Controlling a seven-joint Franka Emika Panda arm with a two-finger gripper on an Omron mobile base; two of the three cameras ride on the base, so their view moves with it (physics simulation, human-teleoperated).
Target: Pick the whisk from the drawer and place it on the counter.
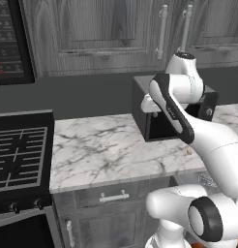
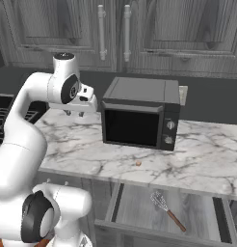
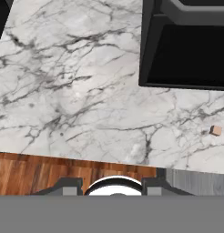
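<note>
While your white arm's two-finger gripper [image 2: 74,114] hung above the white grey-veined marble counter [image 2: 82,144], left of the black boxy microwave [image 2: 139,113], whether its jaws were spread you could not tell. Your small whisk with the silver wire head and reddish-brown handle [image 2: 166,210] lay on the pale grey floor of the open shallow drawer [image 2: 135,205]. Near the counter's edge sat a tiny orange-brown speck [image 2: 138,163].
</note>
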